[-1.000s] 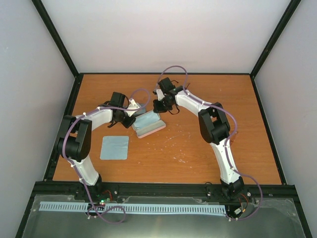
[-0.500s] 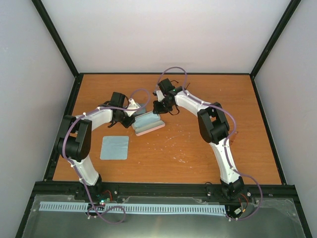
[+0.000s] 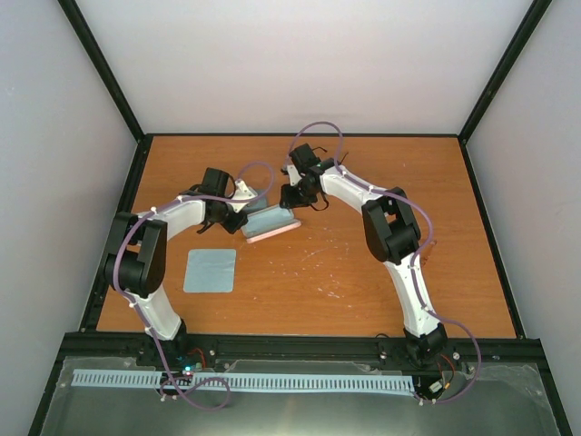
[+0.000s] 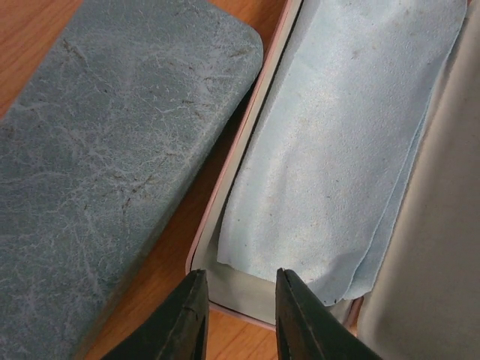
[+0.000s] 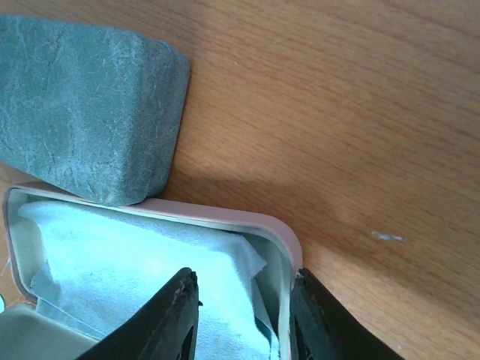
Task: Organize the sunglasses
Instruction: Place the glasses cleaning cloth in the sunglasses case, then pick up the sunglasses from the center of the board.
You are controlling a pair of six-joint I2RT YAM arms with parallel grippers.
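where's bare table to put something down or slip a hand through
Widest bare stretch: the table between the loose cloth and the right arm. Also bare right of that arm. Crowded at the back centre: the left gripper and right gripper meet over the pink case and grey case.

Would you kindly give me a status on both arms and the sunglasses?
Left fingers open over end of pink case. Right fingers open, straddling its wall. Sunglasses not in view; cloth fills case.

Pink case (image 4: 240, 297) holds a cloth (image 4: 337, 150), beside a blue-grey case (image 4: 112, 150).
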